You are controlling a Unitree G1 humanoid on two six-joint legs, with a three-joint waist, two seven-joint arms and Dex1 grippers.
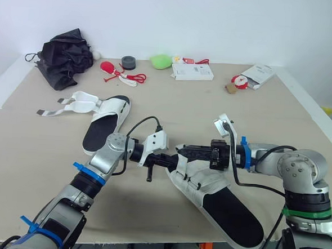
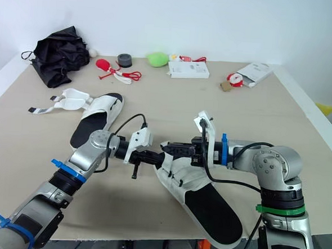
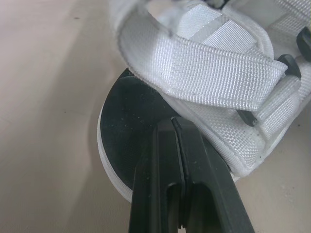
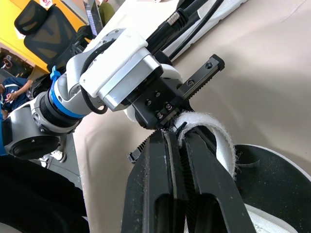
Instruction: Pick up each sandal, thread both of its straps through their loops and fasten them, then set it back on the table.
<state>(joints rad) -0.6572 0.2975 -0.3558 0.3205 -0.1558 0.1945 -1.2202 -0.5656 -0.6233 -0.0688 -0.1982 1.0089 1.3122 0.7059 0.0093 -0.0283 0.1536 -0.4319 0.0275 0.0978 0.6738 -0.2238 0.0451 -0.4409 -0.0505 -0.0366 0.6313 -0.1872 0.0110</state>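
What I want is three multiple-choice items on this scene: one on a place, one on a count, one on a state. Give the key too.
1. Where does the far sandal lie?
A. flat on the table, on the robot's left
B. on the floor
C. held up in the air

2. How many sandals are there?
A. one
B. two
C. three

3. The right gripper is:
A. wide open
B. shut on nothing
C. shut on a white strap

Key:
1 A, it rests on the tabletop beyond the left arm.
2 B, the far sandal and the near sandal under the right arm.
3 C, the strap loops out from between its closed fingers.
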